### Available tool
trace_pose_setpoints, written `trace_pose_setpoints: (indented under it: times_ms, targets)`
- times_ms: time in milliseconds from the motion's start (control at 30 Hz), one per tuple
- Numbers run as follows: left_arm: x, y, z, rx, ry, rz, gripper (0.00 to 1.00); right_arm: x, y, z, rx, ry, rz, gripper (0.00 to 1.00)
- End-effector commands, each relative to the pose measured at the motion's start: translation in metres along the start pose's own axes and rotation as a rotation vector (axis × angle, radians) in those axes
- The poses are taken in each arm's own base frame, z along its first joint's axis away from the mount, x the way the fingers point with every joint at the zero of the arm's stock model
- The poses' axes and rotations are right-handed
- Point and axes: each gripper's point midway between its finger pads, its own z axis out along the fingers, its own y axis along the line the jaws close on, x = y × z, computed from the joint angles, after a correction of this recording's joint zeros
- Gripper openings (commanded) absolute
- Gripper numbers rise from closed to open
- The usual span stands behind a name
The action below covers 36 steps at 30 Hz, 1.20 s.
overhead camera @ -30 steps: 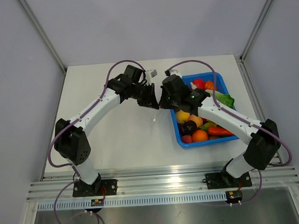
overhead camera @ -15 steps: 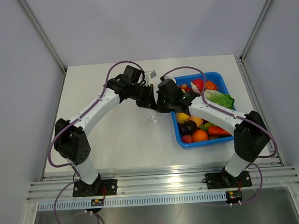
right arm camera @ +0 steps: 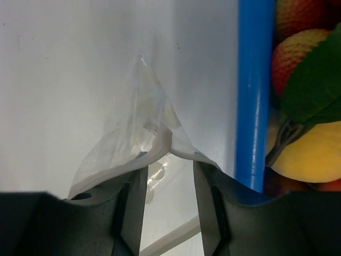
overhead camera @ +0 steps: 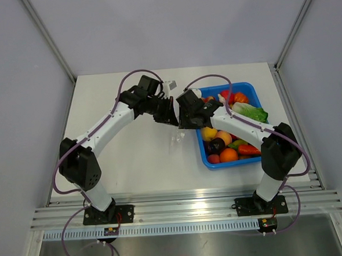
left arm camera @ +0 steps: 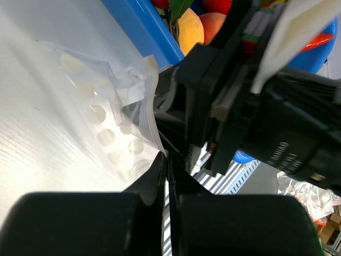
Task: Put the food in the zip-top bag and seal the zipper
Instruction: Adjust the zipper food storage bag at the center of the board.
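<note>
The zip-top bag hangs between my two grippers, just left of the blue tray. My left gripper is shut on the bag's edge; its wrist view shows its fingers pinched on the clear film. My right gripper is open, facing the left one. In its wrist view the zipper strip arches across both fingertips, with the bag hanging beyond. The food, a dark purple fruit, lies in the tray among other fruits.
The blue tray at the right holds orange and peach fruits, a green cabbage and red pieces. Its left wall is right beside my right gripper. The right arm's black body fills the left wrist view.
My right gripper has moved down beside the bag, close against the left gripper. The left gripper has kept hold of the bag and shifted slightly.
</note>
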Motion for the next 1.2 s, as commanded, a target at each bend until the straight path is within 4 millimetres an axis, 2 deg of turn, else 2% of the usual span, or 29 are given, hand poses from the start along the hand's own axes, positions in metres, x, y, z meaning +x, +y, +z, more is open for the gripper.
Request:
trace_pose_setpoints:
  times_ms: [0, 133, 267, 500, 633, 900, 1167]
  targets:
    - [0.000, 0.002, -0.006, -0.004, -0.028, 0.033, 0.00, -0.015, -0.024, -0.013, 0.144, -0.051, -0.040, 0.47]
    - [0.011, 0.011, 0.003, -0.011, -0.011, 0.011, 0.00, -0.011, -0.038, -0.007, 0.220, -0.034, -0.086, 0.47]
    - [0.016, 0.023, 0.012, -0.051, 0.002, -0.004, 0.00, 0.000, -0.042, 0.005, 0.238, 0.008, -0.094, 0.47]
    - [0.020, 0.031, 0.022, -0.085, 0.020, -0.001, 0.00, -0.001, -0.025, 0.002, 0.167, -0.008, -0.077, 0.45]
    - [0.027, 0.042, 0.029, -0.154, 0.056, -0.005, 0.00, -0.001, -0.016, 0.001, 0.140, -0.011, -0.076, 0.45]
    - [0.026, 0.033, 0.033, -0.162, 0.065, 0.016, 0.00, 0.000, -0.002, -0.006, 0.093, -0.026, -0.059, 0.44]
    - [0.017, 0.025, 0.023, -0.173, 0.055, 0.042, 0.00, -0.006, 0.014, -0.024, 0.036, -0.058, -0.049, 0.43]
